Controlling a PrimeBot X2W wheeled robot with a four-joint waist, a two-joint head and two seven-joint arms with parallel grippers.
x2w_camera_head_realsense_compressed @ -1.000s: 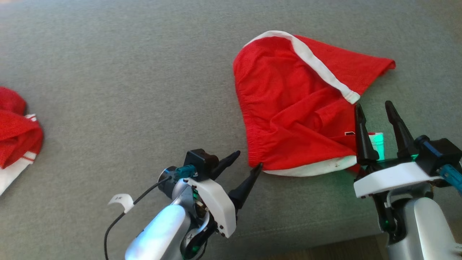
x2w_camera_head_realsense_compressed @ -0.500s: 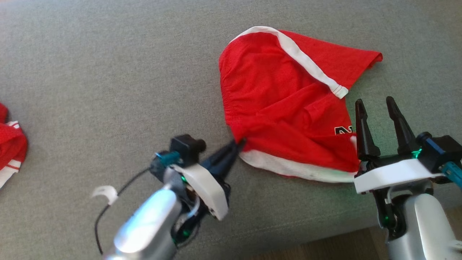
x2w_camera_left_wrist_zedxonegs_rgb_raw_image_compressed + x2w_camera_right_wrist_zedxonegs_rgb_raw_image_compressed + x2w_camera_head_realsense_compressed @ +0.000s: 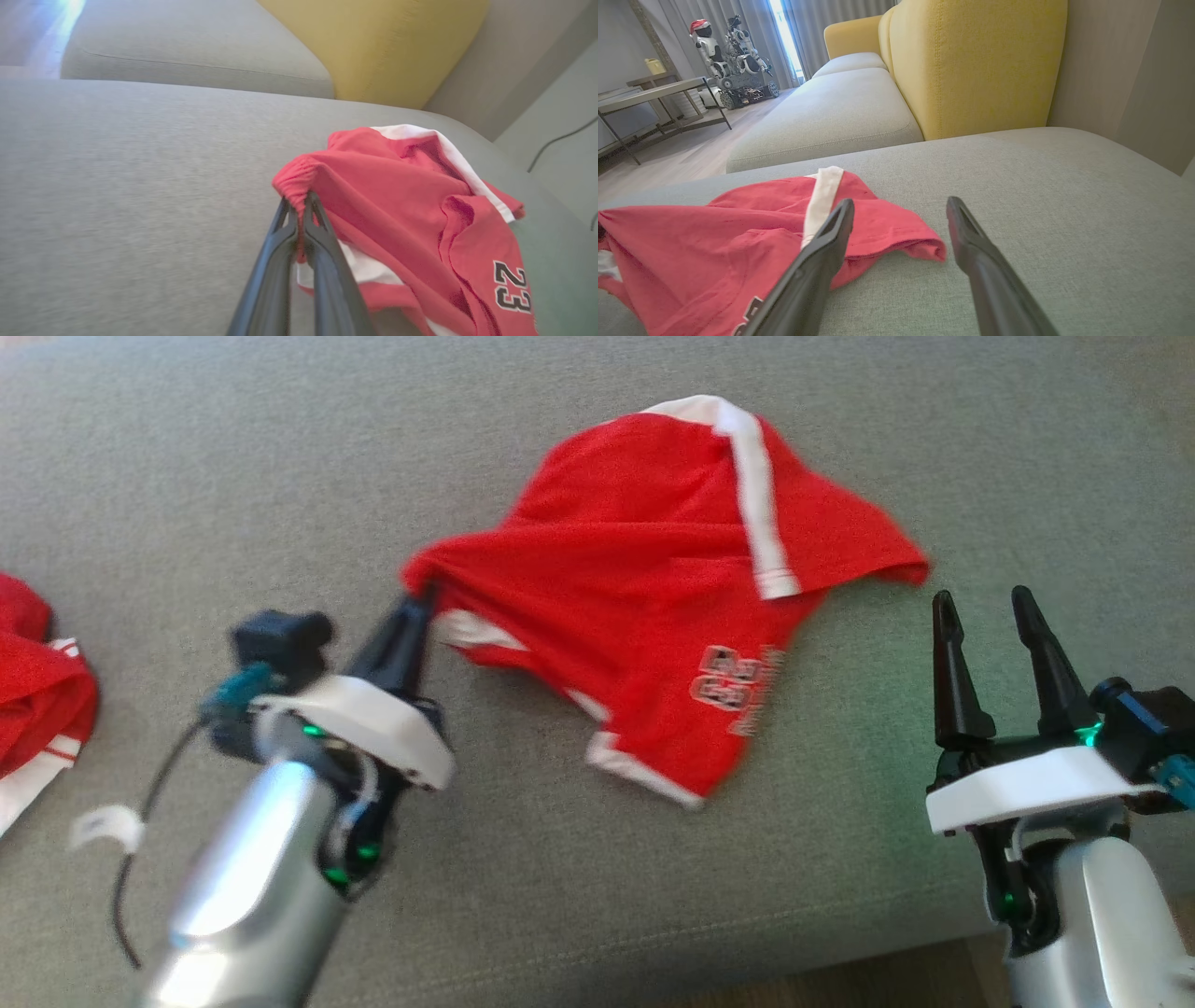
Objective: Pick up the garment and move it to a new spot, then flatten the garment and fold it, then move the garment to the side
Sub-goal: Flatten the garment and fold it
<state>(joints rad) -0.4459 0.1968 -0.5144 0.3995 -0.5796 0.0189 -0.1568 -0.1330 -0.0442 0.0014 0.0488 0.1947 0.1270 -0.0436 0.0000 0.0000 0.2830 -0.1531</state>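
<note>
The left gripper (image 3: 417, 602) was closed on a gathered corner of the garment (image 3: 653, 579), which stretched away toward the open right gripper (image 3: 982, 597), nearer its far edge.

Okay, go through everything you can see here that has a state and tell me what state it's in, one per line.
red shorts: rumpled, not folded, mostly lying on the grey cushion.
left end effector: shut on an edge of the red shorts.
right end effector: open, holding nothing.
second red garment: bunched in a heap at the left of the grey cushion.
</note>
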